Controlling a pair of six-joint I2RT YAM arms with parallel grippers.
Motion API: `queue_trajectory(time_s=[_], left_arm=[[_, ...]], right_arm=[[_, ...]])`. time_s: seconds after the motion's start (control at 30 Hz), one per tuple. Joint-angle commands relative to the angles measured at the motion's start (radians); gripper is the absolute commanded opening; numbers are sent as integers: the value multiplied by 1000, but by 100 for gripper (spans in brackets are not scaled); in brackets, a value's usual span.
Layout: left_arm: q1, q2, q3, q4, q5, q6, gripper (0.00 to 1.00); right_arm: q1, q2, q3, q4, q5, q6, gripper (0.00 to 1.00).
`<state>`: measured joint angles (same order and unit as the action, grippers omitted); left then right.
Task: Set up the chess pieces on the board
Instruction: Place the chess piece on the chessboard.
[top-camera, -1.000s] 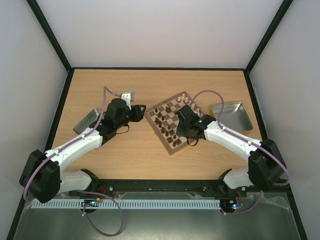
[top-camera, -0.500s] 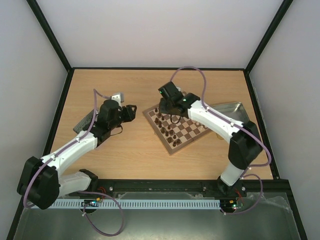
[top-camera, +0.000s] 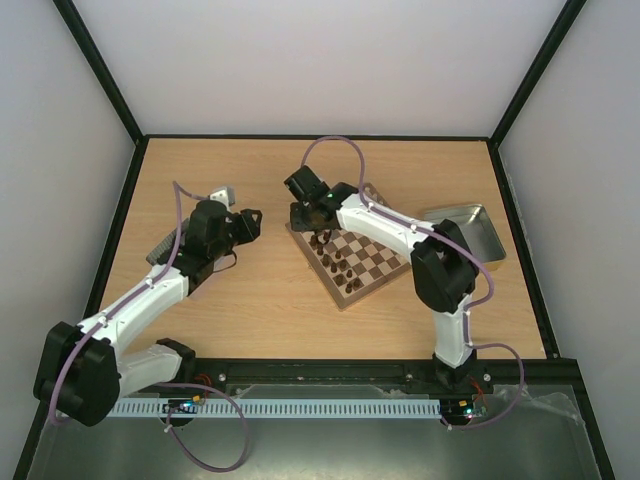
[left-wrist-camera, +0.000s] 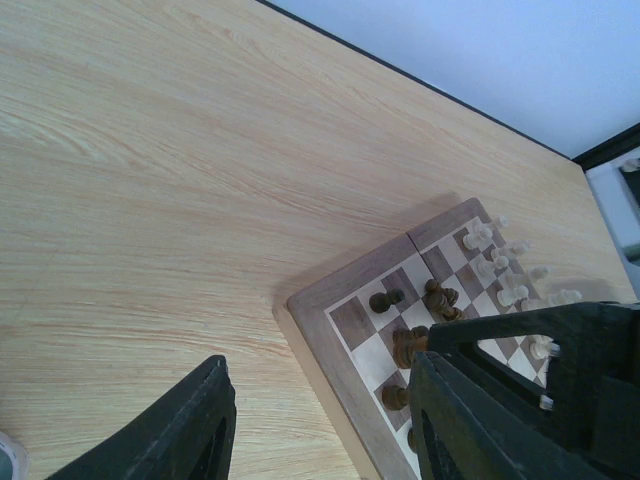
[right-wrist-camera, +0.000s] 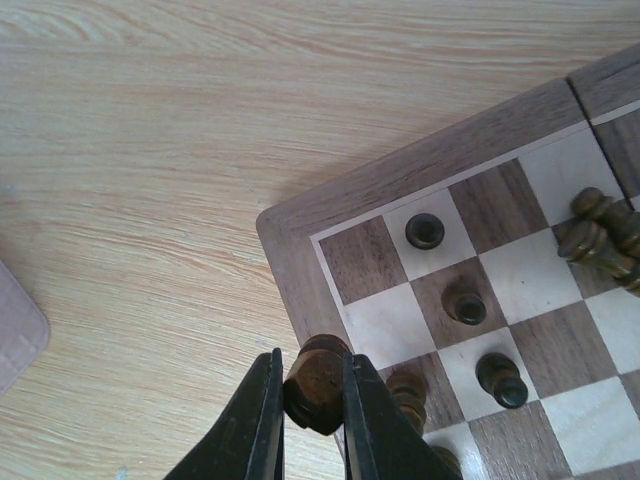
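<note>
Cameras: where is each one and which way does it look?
Top external: above, behind the arms, looking down at the table; both arms show.
Left wrist: on the left gripper, looking across at the board; open fingers show.
Right wrist: on the right gripper, looking down at the board corner; fingers pinch a dark piece.
All share the board.

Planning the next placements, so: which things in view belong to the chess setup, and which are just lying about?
Part of the job:
- board
- dark piece held in the right fingers
- dark pieces standing on the board
- white pieces

Lying about:
- silver tin right of the board
- grey tin, partly hidden by the left arm
</note>
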<state>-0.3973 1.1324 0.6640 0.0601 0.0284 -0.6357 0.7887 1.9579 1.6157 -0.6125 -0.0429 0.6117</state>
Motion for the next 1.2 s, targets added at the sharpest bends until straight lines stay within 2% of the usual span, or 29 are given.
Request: queue_trajectory(time_s=[0.0,0.73,0.97,1.17], left_arm=[[12,-5,-20,-3,21,-8,50],[23,10,-34,9,49,-10,50],[26,15,-32,12,60,-9,50],[26,8,-27,10,64,-8,50]], right_arm=[[8,39,46,-42,24,-31,11],[8,122,51,-60,78,-46,15],[8,130,64,-72,82,-47,27],[9,89,86,-68,92,-37,28]])
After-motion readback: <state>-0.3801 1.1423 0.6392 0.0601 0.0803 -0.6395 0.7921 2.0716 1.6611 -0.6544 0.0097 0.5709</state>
